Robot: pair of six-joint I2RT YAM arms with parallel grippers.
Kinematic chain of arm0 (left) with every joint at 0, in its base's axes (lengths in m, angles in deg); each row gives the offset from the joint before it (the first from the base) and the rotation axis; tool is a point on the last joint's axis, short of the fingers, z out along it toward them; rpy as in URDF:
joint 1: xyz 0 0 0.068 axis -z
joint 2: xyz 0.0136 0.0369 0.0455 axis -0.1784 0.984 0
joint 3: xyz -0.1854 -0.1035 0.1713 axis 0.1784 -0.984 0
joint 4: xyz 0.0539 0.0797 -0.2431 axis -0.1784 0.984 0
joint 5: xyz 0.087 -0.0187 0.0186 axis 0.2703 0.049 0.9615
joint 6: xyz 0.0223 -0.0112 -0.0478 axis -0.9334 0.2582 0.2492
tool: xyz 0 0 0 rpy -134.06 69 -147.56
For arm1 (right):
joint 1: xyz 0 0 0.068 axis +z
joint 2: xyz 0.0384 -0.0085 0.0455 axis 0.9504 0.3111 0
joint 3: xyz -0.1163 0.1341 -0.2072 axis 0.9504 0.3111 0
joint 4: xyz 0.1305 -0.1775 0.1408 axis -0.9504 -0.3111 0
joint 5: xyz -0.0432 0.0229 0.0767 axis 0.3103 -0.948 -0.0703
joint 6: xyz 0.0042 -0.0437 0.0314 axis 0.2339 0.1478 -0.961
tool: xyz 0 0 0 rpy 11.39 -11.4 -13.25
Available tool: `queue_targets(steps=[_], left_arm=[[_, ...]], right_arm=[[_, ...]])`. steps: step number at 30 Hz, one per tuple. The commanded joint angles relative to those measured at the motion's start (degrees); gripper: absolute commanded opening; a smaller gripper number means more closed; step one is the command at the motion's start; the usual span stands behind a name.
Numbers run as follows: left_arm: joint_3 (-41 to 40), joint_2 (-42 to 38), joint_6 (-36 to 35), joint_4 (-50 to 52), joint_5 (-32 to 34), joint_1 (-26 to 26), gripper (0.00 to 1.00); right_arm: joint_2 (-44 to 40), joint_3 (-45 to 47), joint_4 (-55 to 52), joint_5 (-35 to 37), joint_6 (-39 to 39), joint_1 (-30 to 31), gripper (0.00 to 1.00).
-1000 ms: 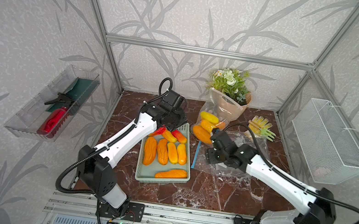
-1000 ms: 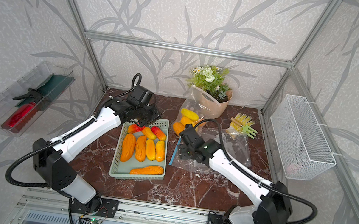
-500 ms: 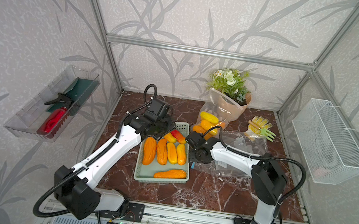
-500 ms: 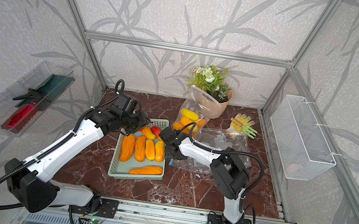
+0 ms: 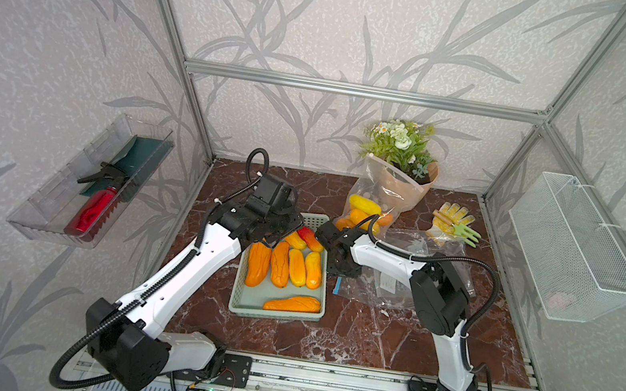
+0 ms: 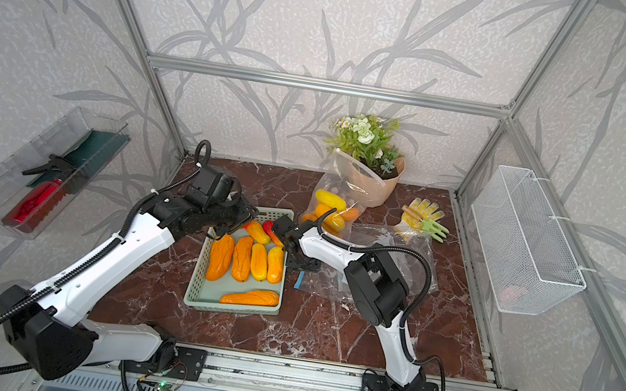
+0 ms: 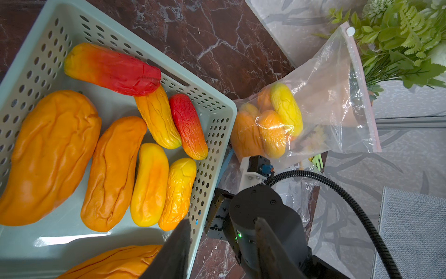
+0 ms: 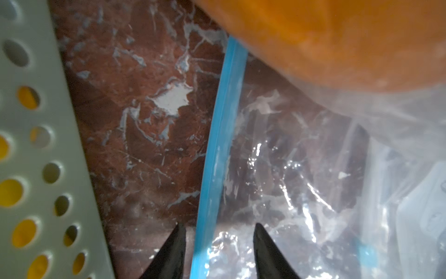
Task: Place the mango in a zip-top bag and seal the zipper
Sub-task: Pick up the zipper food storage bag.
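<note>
My right pincer [image 8: 218, 229] has its tips apart, straddling the light-blue zipper [image 8: 224, 120] of the flat zip-top bag [image 8: 301, 181]. In both top views the bag lies on the surface just right of centre, beside the mint-green basket [image 5: 272, 315]. My left pincer [image 7: 222, 221] is apart too, gripping nothing, by the basket's upper edge. The loose mangoes [image 5: 284, 263] lie in the basket. A white label [image 5: 386, 284] under the plastic is too small to read. From above, the right arm [image 5: 386, 258] hides most of the zipper. The orange blur [image 8: 337, 36] in the right wrist view I cannot identify.
</note>
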Motion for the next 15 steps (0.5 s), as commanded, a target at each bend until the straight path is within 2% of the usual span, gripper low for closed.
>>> queue_targets(steps=[1, 8, 15], left_arm=[[-0.5, -1.2, 0.3, 0.0, 0.4, -0.3, 0.44], [-0.7, -1.3, 0.3, -0.4, 0.2, -0.4, 0.43], [-1.1, -1.5, 0.6, -0.5, 0.1, -0.4, 0.42]], right_arm=[[1.0, -1.4, -5.1, 2.2, -1.2, 0.0, 0.41], [1.5, -2.2, -6.8, 3.0, -0.9, -0.3, 0.31], [1.3, -2.8, -7.6, 3.3, -0.6, -0.3, 0.12]])
